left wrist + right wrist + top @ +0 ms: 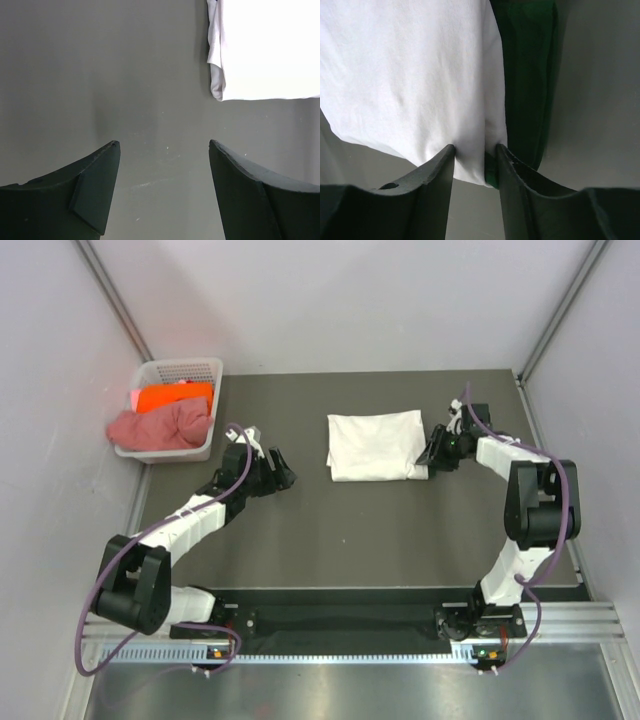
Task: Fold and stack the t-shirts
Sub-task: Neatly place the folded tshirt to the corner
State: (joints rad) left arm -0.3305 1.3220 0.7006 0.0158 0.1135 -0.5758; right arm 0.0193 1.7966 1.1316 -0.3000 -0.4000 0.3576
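Note:
A folded white t-shirt (pixel 372 445) with a dark green sleeve lies on the dark table, back centre. My right gripper (pixel 432 452) is at its right edge. In the right wrist view its jaws (pixel 476 150) are closing on a fold of the white cloth (pixel 415 75), with the green sleeve (pixel 527 75) beside it. My left gripper (pixel 280 472) is open and empty over bare table, left of the shirt. The left wrist view shows the shirt's corner (pixel 265 50) ahead of its jaws (pixel 164 145). An orange t-shirt (pixel 172 396) and a dusty pink t-shirt (pixel 158 426) lie in the basket.
A white lattice basket (pixel 192 369) stands at the back left corner of the table (pixel 350 530). Grey walls enclose the left, back and right. A metal rail (pixel 350 640) runs along the near edge by the arm bases.

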